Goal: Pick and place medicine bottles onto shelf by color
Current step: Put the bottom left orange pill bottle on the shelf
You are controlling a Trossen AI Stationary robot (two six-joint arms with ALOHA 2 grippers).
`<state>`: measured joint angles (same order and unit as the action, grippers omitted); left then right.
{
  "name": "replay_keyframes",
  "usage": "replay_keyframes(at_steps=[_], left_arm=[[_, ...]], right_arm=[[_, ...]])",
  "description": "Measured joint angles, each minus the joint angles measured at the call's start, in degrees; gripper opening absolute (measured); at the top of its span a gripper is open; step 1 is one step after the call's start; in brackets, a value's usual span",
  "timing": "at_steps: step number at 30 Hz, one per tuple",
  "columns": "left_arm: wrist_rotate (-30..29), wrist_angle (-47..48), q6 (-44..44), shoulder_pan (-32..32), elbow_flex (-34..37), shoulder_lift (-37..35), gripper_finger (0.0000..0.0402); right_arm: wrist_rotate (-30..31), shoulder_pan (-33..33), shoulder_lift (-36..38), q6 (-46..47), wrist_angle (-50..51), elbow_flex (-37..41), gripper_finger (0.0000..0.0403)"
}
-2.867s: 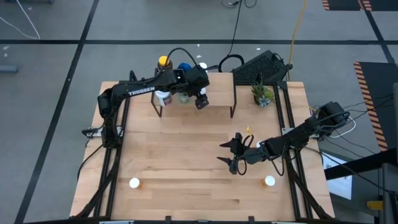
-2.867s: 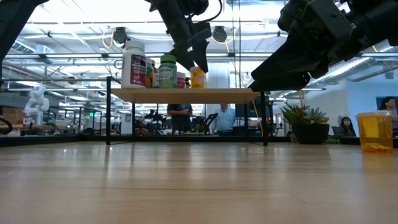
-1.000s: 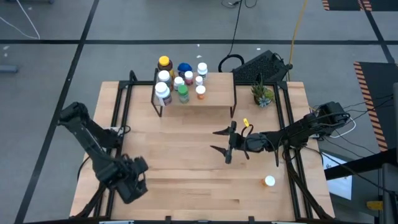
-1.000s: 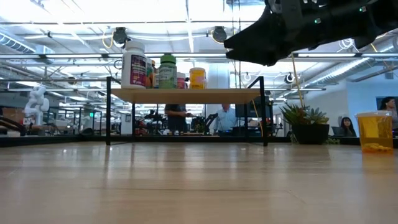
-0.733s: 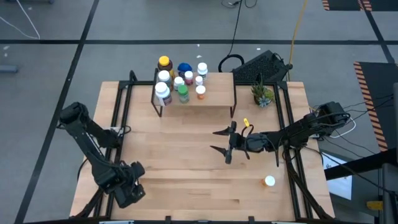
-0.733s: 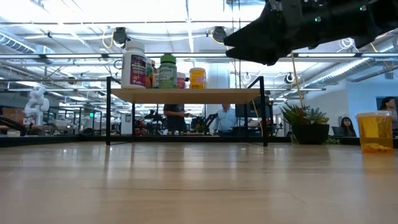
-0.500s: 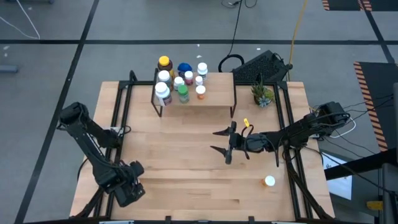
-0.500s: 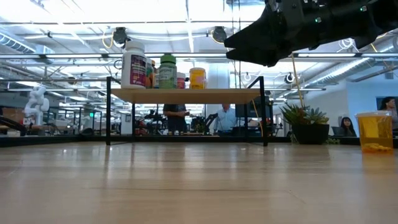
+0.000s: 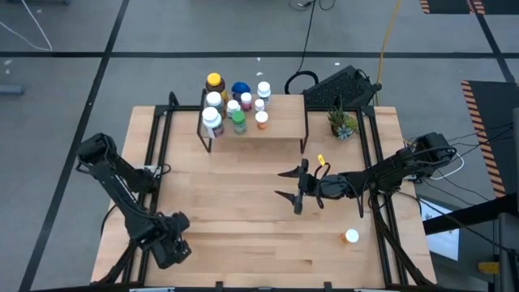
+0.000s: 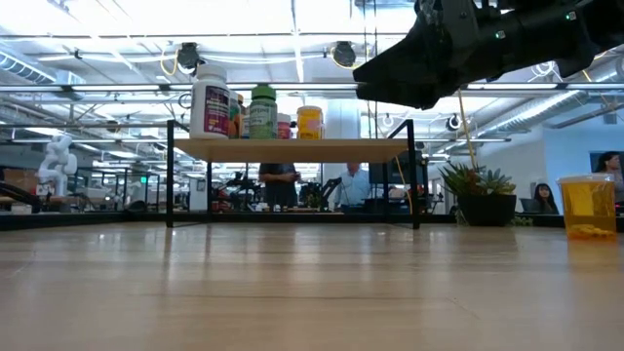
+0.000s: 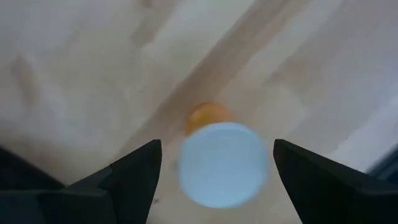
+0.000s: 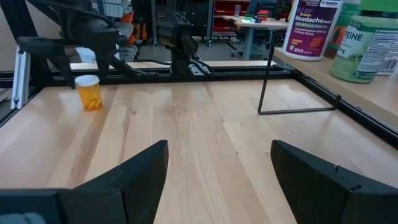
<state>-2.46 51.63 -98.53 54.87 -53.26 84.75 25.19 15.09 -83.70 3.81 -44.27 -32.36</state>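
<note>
One bottle [image 11: 221,163] now sits beneath the left hand [image 9: 165,246], still at the front-left corner; fingers wide, empty.

Ten bottles on the shelf [image 9: 280,128], two orange bottles on the table [image 9: 243,195]

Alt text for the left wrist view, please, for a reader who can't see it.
Looking straight down, the left gripper hangs open above an orange bottle with a white cap, which stands on the light-wood tabletop. The bottle sits between the two dark fingers, which do not touch it.
</note>
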Motion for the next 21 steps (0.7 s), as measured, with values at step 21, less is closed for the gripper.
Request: replay_keyframes(at_steps=[21], left_arm=[[8.51,1.88,-0.70,-6.98,1.51,0.00,0.0203]], right_arm=[[0.00,0.00,0.00,0.02,-0.02,0.00,0.0277]])
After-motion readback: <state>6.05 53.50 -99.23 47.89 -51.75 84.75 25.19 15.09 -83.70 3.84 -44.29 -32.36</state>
